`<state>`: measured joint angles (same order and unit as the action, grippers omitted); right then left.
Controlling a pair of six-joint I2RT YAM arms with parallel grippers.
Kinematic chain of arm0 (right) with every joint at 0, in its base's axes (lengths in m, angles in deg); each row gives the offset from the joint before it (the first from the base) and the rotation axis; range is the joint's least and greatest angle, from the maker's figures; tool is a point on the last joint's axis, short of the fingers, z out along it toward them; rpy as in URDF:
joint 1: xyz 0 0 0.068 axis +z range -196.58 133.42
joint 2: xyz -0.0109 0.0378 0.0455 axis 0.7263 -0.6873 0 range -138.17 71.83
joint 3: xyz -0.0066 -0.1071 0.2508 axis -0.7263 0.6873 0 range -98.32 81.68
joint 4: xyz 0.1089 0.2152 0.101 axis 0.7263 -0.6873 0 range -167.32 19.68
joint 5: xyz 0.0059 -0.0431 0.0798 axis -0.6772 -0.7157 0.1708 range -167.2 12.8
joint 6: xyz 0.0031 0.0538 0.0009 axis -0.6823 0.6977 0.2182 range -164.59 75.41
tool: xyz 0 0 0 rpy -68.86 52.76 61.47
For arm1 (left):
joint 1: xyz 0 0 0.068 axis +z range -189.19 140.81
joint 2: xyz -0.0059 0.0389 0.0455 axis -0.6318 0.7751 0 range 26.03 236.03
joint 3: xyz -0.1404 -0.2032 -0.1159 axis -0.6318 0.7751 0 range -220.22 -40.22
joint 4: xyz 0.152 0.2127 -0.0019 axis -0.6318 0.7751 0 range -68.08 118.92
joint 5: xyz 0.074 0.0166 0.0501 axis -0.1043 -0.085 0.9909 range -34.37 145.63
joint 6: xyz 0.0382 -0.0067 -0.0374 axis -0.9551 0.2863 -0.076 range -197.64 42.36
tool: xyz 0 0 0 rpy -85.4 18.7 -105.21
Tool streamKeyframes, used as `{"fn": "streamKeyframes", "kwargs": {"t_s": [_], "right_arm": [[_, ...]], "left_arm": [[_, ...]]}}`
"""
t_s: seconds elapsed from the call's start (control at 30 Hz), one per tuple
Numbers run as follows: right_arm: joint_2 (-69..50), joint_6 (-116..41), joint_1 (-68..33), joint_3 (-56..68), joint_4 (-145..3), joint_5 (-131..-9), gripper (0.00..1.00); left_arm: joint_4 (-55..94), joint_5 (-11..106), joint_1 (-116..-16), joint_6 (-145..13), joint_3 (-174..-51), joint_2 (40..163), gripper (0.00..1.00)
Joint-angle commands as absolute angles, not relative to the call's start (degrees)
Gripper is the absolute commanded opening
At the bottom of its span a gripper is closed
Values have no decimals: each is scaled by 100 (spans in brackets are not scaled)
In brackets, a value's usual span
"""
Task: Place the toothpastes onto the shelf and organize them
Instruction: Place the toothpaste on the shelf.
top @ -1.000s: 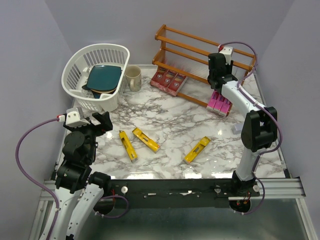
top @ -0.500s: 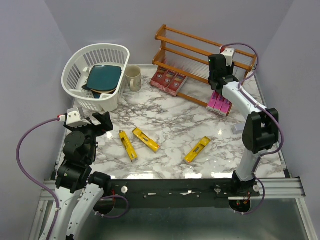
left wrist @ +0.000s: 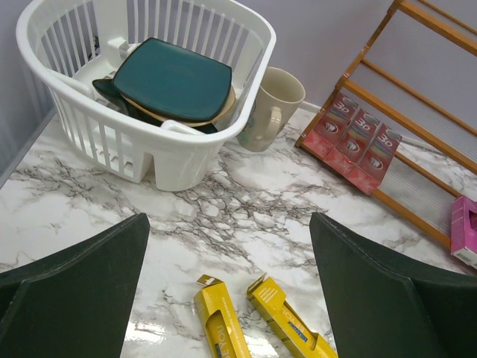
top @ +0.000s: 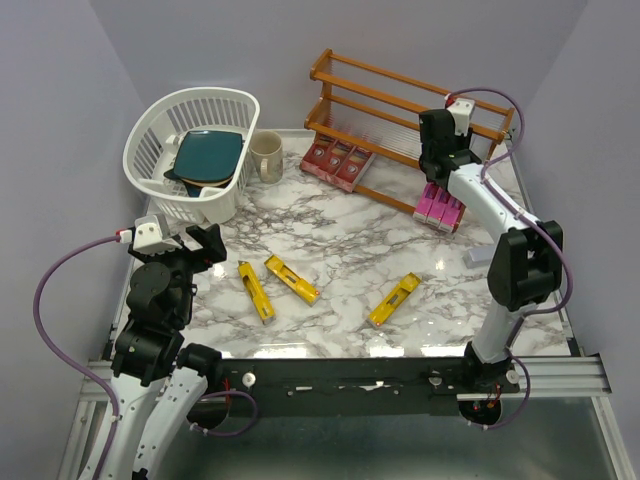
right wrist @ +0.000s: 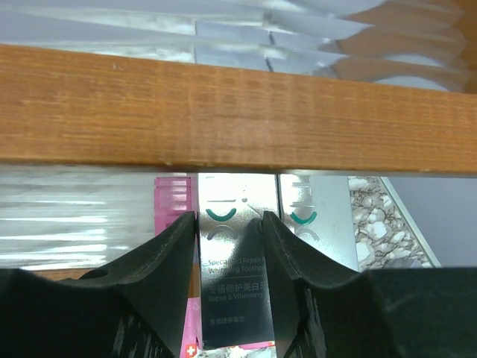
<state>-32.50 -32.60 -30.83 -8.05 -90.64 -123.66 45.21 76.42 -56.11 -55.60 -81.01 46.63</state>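
While the right gripper (right wrist: 229,221) pinches a silver carton (right wrist: 232,261) narrowly between its fingers, I see that carton's far end tucked under a rail (right wrist: 223,112) of the shelf (top: 400,85). A second silver carton (right wrist: 313,224) sits just beside it on the right and a pink carton (right wrist: 173,198) on the left. Red cartons (top: 337,160) rest at the shelf's left end. Three yellow cartons (top: 292,279) lie on the table (top: 340,230), near the left gripper (left wrist: 229,224), which gapes wide over them and holds nothing. Compared with a second ago, the right wrist has shifted slightly rightward along the shelf. The left arm and the yellow cartons have not moved.
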Motion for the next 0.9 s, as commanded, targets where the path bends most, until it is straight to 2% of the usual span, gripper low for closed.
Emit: {"fn": "streamKeyframes", "kwargs": {"t_s": [0.0,0.23,0.33,0.47,0.63,0.73,0.87], "right_arm": [[-3153,-2982,-3085,-718,-9844,-12203,49],[-3100,-2956,-3085,-621,-9801,-12273,49],[-3021,-2956,-3085,-647,-9757,-12229,53],[-2775,-3026,-3085,-612,-9512,-12142,65],[-2310,-2974,-3085,-525,-9318,-11755,72],[-1765,-2912,-3093,-114,-9046,-11413,76],[-1036,-2772,-3102,362,-8860,-11113,88]], "left_arm": [[4504,7558,-5571,-5619,-8056,4633,99],[4495,7558,-5571,-5619,-8056,4624,99],[4495,7558,-5571,-5628,-8056,4633,99],[4495,7558,-5571,-5628,-8047,4624,99],[4504,7575,-5562,-5619,-8047,4624,99],[4513,7593,-5562,-5637,-8056,4616,99],[4522,7593,-5562,-5637,-8056,4554,99]]}}
